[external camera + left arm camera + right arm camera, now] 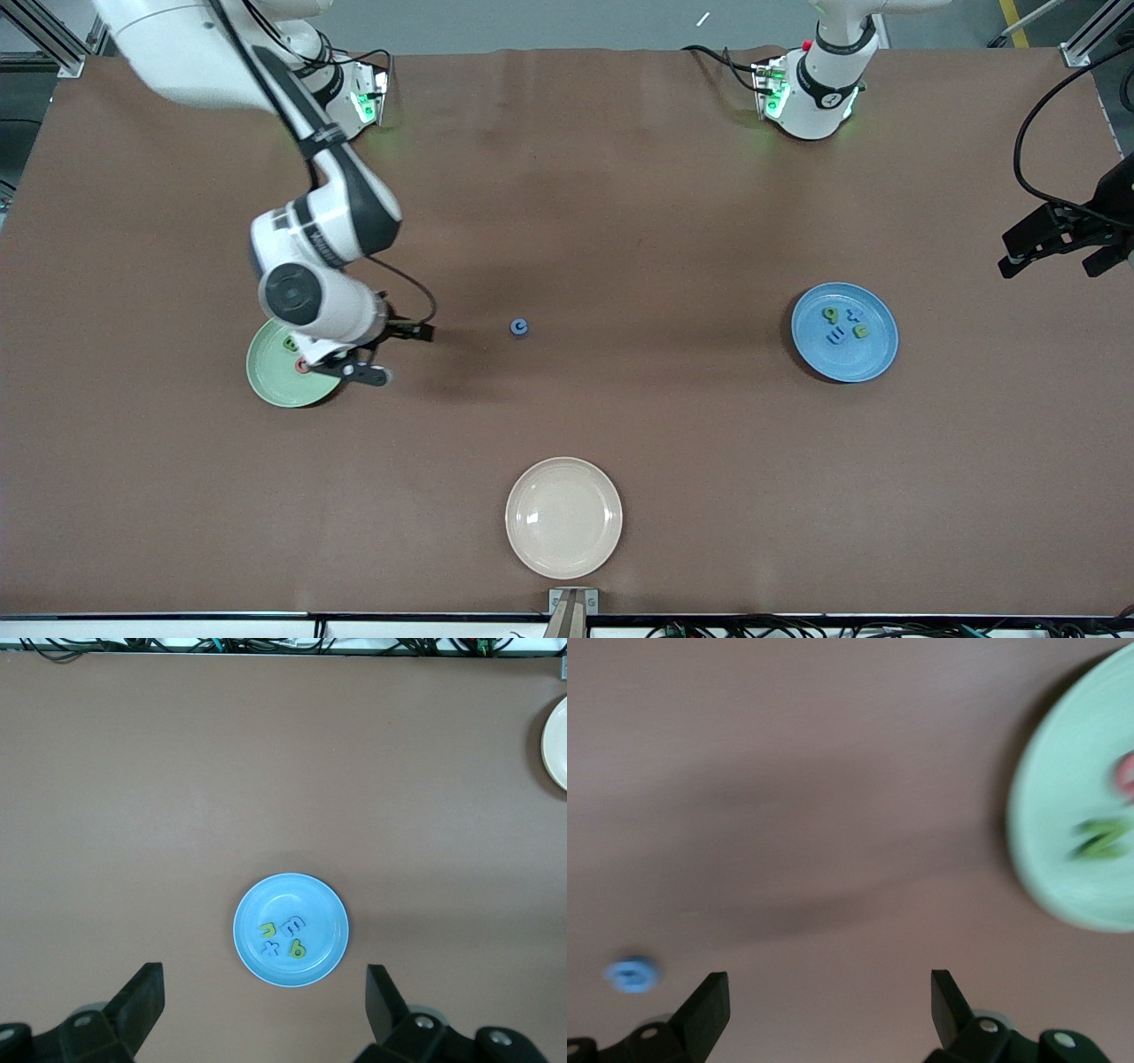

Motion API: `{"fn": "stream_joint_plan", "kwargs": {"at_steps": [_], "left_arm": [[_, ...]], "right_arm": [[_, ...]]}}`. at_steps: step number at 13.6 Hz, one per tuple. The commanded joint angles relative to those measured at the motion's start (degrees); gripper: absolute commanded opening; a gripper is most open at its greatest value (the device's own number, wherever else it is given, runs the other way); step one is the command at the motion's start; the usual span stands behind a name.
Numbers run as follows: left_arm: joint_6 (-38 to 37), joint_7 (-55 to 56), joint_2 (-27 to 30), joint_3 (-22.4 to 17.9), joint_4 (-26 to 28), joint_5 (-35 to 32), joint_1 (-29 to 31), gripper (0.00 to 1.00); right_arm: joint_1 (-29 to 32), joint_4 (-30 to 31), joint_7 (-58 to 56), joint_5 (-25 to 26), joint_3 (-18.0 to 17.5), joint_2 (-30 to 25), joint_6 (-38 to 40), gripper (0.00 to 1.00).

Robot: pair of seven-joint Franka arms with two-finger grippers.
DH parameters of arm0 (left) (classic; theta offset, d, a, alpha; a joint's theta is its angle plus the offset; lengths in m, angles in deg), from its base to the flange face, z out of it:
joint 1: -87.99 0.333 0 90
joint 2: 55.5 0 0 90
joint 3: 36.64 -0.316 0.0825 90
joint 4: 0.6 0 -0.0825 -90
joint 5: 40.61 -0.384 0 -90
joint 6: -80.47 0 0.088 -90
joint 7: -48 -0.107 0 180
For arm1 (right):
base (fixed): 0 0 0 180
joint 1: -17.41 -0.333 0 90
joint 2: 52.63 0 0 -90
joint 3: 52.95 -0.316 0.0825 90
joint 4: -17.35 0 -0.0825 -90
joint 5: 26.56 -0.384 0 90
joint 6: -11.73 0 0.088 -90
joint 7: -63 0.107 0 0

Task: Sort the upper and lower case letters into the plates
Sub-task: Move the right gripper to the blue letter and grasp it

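On the worktop [620, 221] between green plate [270, 377] and blue plate [873, 341]: lone blue letter [519, 328], light, soft foam, best pinched across thin edges; right claw [390, 353] wide open and empty beside the green plate, left claw [1059, 246] likewise, waiting.

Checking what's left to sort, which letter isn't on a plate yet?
The small blue letter, lying alone on the bare table between the green plate and blue plate.

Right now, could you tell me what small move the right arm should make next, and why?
Probably swing the open right end effector from the green plate's edge toward the blue letter. That letter lies alone on the table between the plates, while the others already sit in the green plate or the blue plate. The left end effector waits, open.
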Motion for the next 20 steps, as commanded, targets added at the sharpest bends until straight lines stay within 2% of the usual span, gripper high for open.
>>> {"fn": "stream_joint_plan", "kwargs": {"at_steps": [1,6,10,13,18,20], "left_arm": [[-1.1,-0.3,0.4,-0.2,-0.8,0.5,-0.2,1.00],[-1.1,-0.7,0.4,-0.2,-0.9,0.5,-0.3,1.00],[-1.1,-0.8,0.4,-0.1,-0.9,0.5,-0.3,1.00],[-1.1,-0.8,0.5,-0.1,-0.9,0.6,-0.3,1.00],[-1.1,-1.0,0.5,-0.1,-0.9,0.5,-0.2,1.00],[-1.1,-1.0,0.4,-0.1,-0.9,0.6,-0.3,1.00]], "right_arm": [[-5.0,0.2,8.3,-0.7,0.3,1.2,-5.4,1.00],[-10.8,0.2,14.8,1.2,0.9,6.2,-13.3,1.00],[-14.8,0.2,22.4,6.4,2.9,9.6,-16.9,1.00],[-16.3,0.3,28.8,8.8,3.0,10.8,-19.2,1.00],[-17.1,0.2,33.1,13.3,3.4,13.1,-22.1,1.00],[-17.2,0.1,33.1,14.4,3.4,13.8,-22.2,0.93]]}}
